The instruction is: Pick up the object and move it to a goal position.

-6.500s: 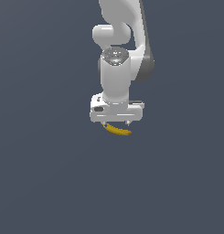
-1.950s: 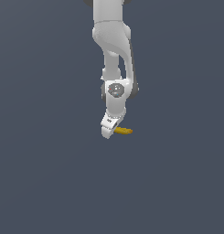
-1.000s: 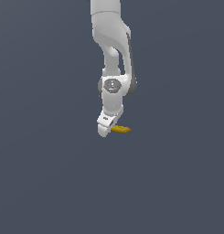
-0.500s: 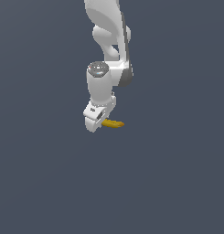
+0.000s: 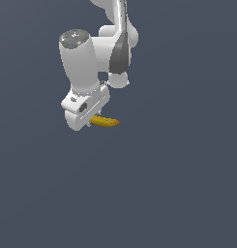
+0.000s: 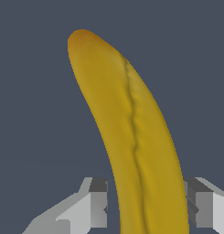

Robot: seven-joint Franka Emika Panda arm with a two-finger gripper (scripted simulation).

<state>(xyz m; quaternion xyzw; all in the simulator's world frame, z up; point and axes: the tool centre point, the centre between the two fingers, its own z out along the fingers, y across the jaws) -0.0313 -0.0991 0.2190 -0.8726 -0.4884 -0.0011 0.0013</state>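
Now we see our tool [image 6: 147,208] clamped on the banana [image 6: 127,132], one finger [image 6: 97,203] pressed at each side. Seen from the exterior view, the banana [image 5: 105,121] juts from under the tool [image 5: 91,119] toward that view's right, over the dark table [image 5: 178,184].

You are looking at a simulated test scene, not a real room. A flat, uniform slate-grey surface [image 5: 178,184] fills both views from edge to edge, without seams, texture or horizon. In the upper centre of the exterior view the white arm [image 5: 81,63] shows smooth, evenly shaded rendered surfaces. In the wrist view, the banana [image 6: 131,137] in the centre of the frame has a soft, low-detail yellow skin, and the grey fingers [image 6: 97,201] at the lower edge appear as plain blocks.
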